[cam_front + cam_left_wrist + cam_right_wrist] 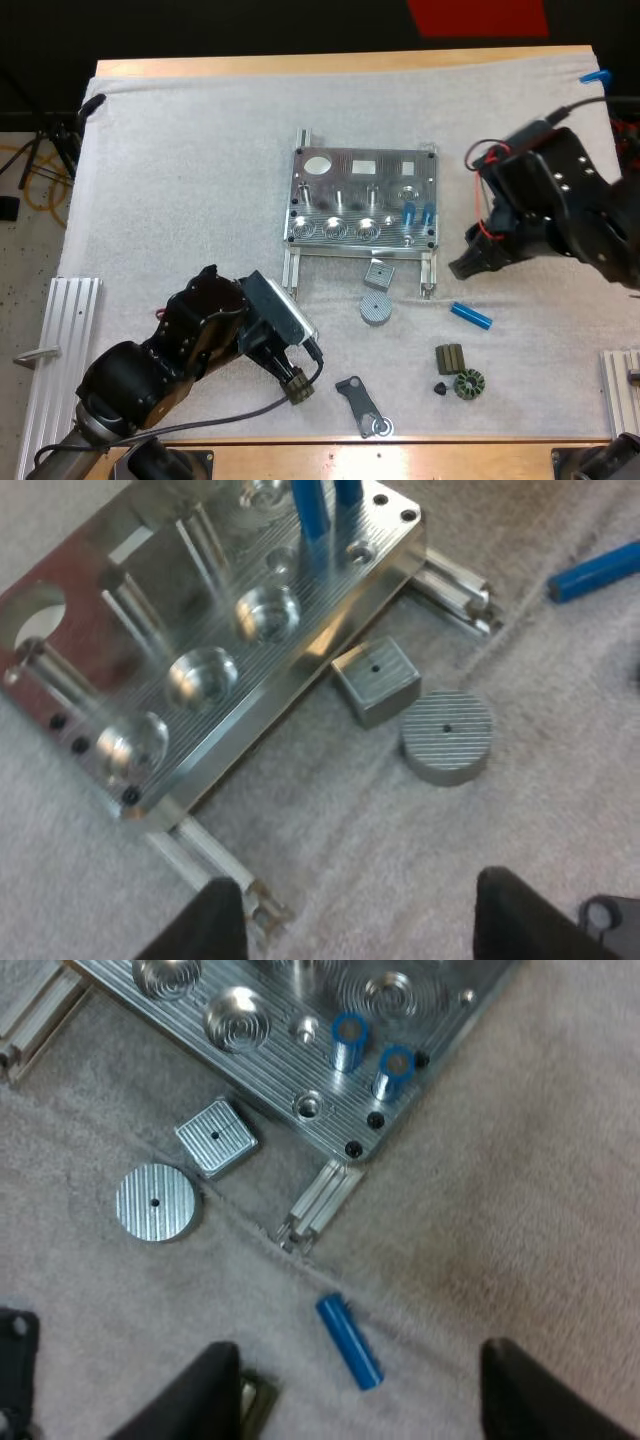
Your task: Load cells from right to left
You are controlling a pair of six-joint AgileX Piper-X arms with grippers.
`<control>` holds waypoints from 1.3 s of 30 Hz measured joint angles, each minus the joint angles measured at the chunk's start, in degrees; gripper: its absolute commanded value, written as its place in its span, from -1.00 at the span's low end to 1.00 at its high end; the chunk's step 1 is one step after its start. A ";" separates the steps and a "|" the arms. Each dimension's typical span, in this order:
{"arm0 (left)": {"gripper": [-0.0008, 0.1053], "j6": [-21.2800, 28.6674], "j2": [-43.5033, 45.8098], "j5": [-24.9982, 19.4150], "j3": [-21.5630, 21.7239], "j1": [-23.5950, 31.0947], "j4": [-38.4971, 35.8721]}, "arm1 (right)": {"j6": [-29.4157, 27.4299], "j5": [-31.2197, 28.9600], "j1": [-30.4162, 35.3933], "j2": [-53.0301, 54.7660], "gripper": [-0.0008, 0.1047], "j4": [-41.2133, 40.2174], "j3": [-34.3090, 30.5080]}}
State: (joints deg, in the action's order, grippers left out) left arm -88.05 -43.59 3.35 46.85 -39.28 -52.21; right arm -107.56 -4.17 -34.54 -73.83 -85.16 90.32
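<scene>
Blue cylinder lies on fuzzy mat; left gripper, right gripper both spread.

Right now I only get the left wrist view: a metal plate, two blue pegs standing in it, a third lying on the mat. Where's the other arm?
Observer: The right gripper hangs open beside the fixture's right end, near that loose blue cylinder.
Operator: Anything else lying around?
Observer: Small dark parts lie on the mat, nearer the robot than the cylinder.
Operator: And off to the sides?
Observer: A ribbed metal rail lies at the mat's left edge.
</scene>
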 measured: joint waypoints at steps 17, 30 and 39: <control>-0.04 22.56 -0.12 5.14 0.00 0.00 4.42 | 5.50 1.62 0.00 8.60 0.08 -2.94 0.00; -0.04 24.71 -5.29 8.96 0.00 0.00 6.56 | 5.56 1.85 0.00 13.55 0.08 -2.94 0.00; -0.04 25.72 -7.97 11.75 0.00 0.00 11.49 | 5.84 2.47 0.00 16.07 0.08 -2.94 -1.31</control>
State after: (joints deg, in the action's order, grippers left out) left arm -62.32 -51.56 15.10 46.85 -39.28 -40.71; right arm -101.72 -1.70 -34.54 -57.76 -88.10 89.01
